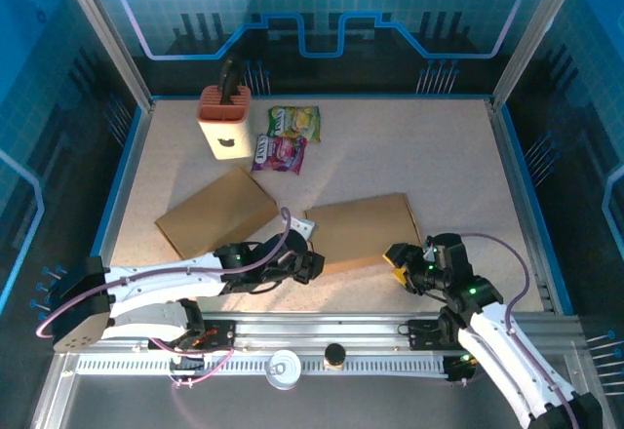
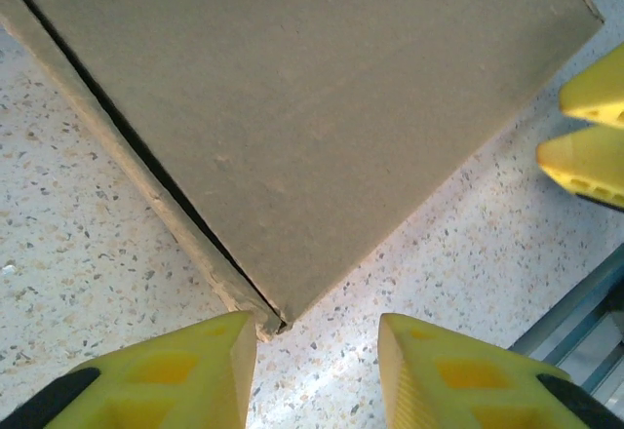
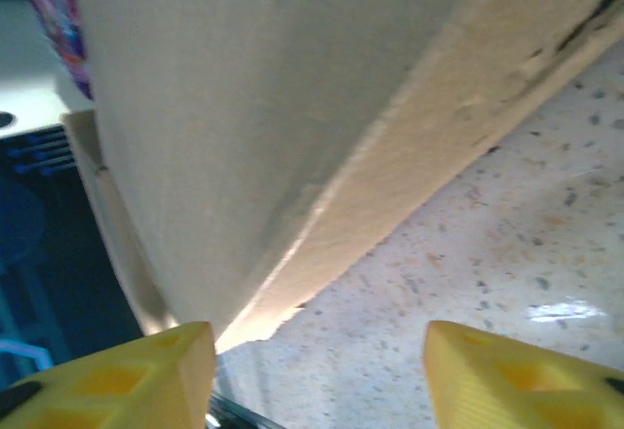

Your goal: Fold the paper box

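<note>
Nearest you, on the rail by the arm bases, sit a small round tin (image 1: 283, 369) and a black cap (image 1: 334, 355). Just beyond them you have both grippers at the near edge of the closed paper box (image 1: 363, 231), which lies on the speckled table (image 1: 458, 156), right of centre. Your left gripper (image 1: 312, 265) is at the box's near-left corner. In its wrist view the yellow fingers (image 2: 185, 375) stand apart, with that corner just ahead of the gap. Your right gripper (image 1: 396, 261) is at the near-right corner, its jaws also spread wide, and the box's edge (image 3: 390, 156) rises close in front. Farther left lies a second cardboard box (image 1: 216, 212). Behind that you find two snack packets (image 1: 288, 138) and a pink-topped holder (image 1: 224, 122).
</note>
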You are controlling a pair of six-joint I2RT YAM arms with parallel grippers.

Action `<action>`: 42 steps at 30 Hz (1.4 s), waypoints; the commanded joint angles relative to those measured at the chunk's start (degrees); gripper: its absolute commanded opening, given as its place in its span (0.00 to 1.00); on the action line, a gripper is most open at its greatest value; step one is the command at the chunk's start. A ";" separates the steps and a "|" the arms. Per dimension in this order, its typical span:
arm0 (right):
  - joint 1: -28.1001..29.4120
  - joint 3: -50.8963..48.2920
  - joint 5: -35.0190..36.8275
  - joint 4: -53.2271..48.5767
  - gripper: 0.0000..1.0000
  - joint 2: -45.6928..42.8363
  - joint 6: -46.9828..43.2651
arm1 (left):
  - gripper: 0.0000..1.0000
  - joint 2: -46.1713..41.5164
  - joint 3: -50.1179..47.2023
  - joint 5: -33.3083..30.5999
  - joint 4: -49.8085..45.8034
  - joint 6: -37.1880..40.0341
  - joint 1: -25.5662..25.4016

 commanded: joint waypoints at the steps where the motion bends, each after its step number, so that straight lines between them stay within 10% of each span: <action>1: -0.94 3.09 -0.60 -1.03 0.69 0.73 -1.53 | 0.39 -1.01 -0.48 -0.56 0.64 -2.17 0.81; 11: -2.58 5.32 0.82 -3.60 0.70 -4.46 -4.29 | 0.53 -8.36 0.13 5.80 -5.60 -4.80 8.81; 13: -3.91 8.11 0.32 -4.27 0.72 -1.50 -8.36 | 0.67 -10.55 0.81 7.41 -8.56 -4.91 12.07; 14: -4.92 10.13 0.44 -4.85 0.75 0.27 -11.62 | 0.98 -12.11 0.86 8.53 -9.78 -4.65 14.13; 15: -5.60 12.91 1.04 -5.66 0.99 1.79 -15.29 | 0.99 -13.86 0.61 9.34 -10.72 -4.21 16.15; 18: -6.36 18.55 7.74 -8.79 1.00 2.26 -23.84 | 0.99 -19.71 -0.36 9.29 -12.81 -2.22 21.40; 27: -6.56 21.24 43.62 -10.90 1.00 0.47 -38.50 | 0.99 -33.01 -3.23 -16.74 -22.06 -0.09 29.74; 32: -7.16 12.51 46.52 7.98 1.00 -0.53 -52.17 | 0.99 -32.69 -4.51 -29.19 -23.21 -0.99 33.83; 42: -8.08 -3.89 45.89 54.90 1.00 17.10 -69.51 | 0.99 -22.01 -7.85 -30.78 -9.60 11.78 42.36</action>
